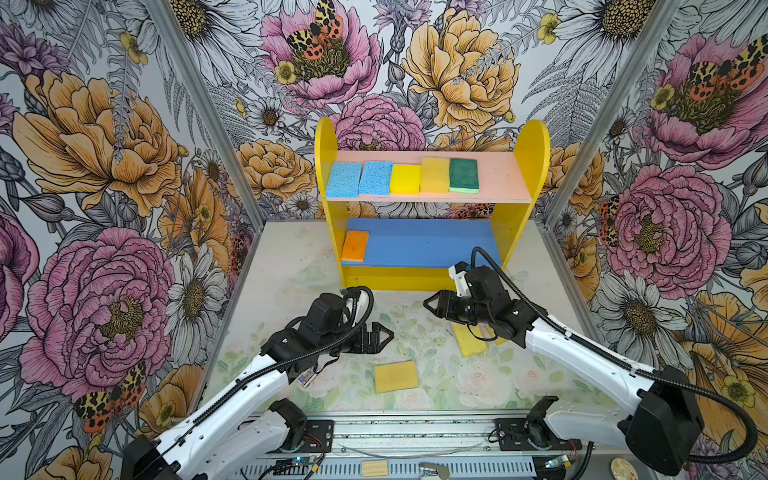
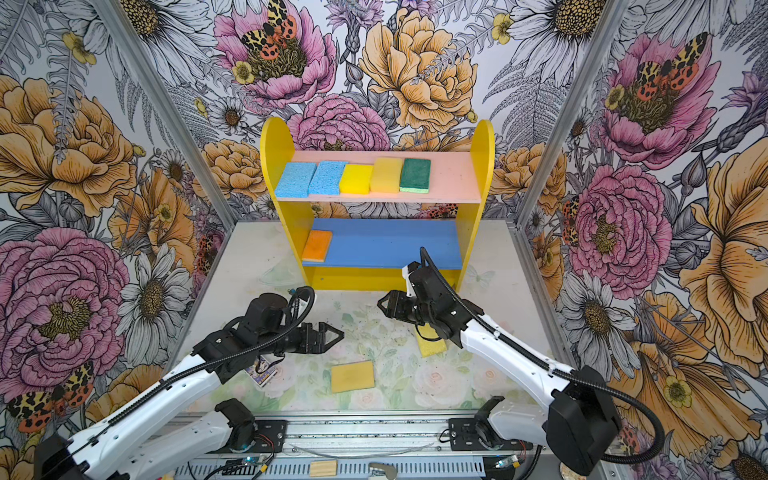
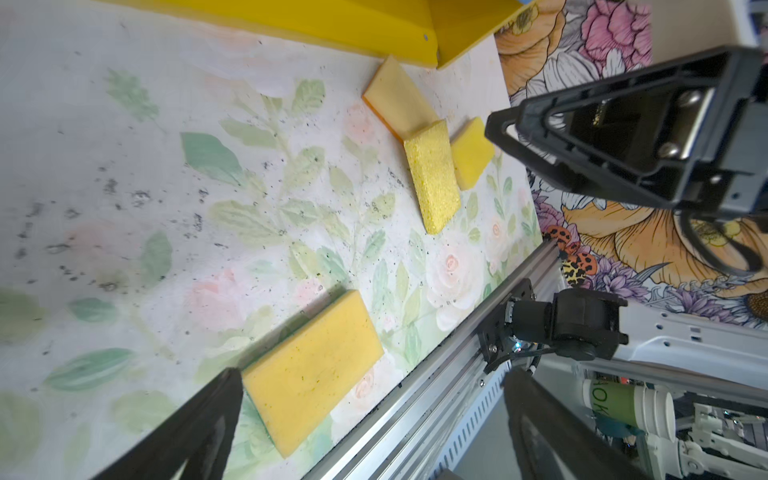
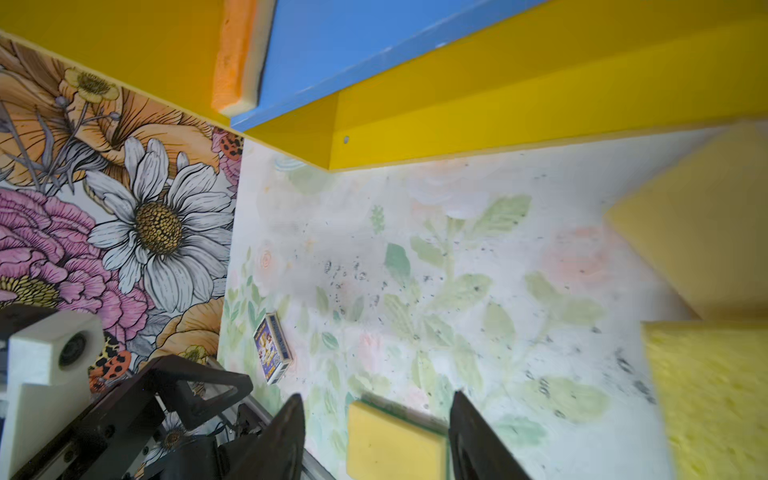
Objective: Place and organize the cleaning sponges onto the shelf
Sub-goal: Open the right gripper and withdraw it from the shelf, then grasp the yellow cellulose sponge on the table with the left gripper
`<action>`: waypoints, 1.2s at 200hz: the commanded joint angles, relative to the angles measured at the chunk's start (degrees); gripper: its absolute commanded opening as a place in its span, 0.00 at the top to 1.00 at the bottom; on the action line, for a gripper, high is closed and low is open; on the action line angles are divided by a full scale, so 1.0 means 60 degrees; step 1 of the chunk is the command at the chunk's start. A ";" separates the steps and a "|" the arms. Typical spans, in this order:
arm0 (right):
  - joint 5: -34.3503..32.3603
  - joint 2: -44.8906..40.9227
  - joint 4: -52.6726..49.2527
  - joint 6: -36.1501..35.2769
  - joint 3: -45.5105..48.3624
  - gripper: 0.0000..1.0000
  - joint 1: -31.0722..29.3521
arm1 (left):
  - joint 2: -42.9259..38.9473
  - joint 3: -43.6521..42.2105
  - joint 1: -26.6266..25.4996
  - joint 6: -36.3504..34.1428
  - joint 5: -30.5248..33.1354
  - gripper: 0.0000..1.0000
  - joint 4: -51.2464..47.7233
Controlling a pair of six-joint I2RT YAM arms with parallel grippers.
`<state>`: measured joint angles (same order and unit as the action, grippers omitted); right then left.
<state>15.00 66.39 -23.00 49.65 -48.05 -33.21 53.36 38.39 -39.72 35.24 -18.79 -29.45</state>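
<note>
So the shelf (image 1: pixel 326 166) sat at the back of the table (image 1: pixel 286 257). Lined up on its pink board (image 1: pixel 500 176) were two blue sponges (image 1: pixel 343 179), two yellow sponges (image 1: pixel 405 178) and a green sponge (image 1: pixel 464 175). An orange sponge (image 1: pixel 355 246) lay at the left end of the blue board (image 1: pixel 424 243). A lone yellow sponge (image 1: pixel 396 376) was out front on the table. A cluster of three (image 3: pixel 434 174) lay near the shelf's right foot, mostly hidden under the right arm in both top views.

The left gripper (image 1: pixel 382 336) was spread wide and empty, near the lone one. The right gripper (image 1: pixel 432 305) was partly spread, nothing in it either.

A little purple packet (image 1: pixel 306 379) peeked out from under the left arm. A wooden block (image 1: pixel 374 468) sat past the metal rail (image 1: pixel 415 432). The table had a faded flower print with dark specks, and the walls (image 1: pixel 104 145) were loud floral wallpaper
</note>
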 commanded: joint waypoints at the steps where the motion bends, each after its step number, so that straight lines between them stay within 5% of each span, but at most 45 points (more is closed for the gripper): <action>1: -0.0124 -0.1206 -0.1356 -0.0246 0.0739 0.42 0.0994 | 0.1292 -0.0252 -0.0993 0.1607 0.0828 0.01 0.3276; 45: 0.0864 -0.2520 -0.1524 -0.0368 0.1402 0.40 0.2746 | 0.5780 0.1097 -0.2176 0.2447 0.0921 0.03 0.6741; 97: 0.1894 -0.3180 -0.1542 -0.0713 0.1239 0.39 0.3722 | 0.8919 0.3014 -0.2400 0.2876 0.0934 0.21 0.7226; 162: 0.3179 -0.3356 -0.1557 -0.0961 0.1519 0.39 0.4872 | 1.0614 0.4230 -0.2362 0.3055 0.0624 0.32 0.7233; 240: 0.3398 -0.3499 -0.1614 -0.0902 0.1571 0.37 0.5213 | 1.0729 0.4236 -0.2234 0.3086 0.0241 0.76 0.7255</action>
<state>34.39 46.57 -32.58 44.91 -39.03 -2.26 119.09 64.99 -53.80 54.24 -16.16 14.44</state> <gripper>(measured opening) 0.626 0.265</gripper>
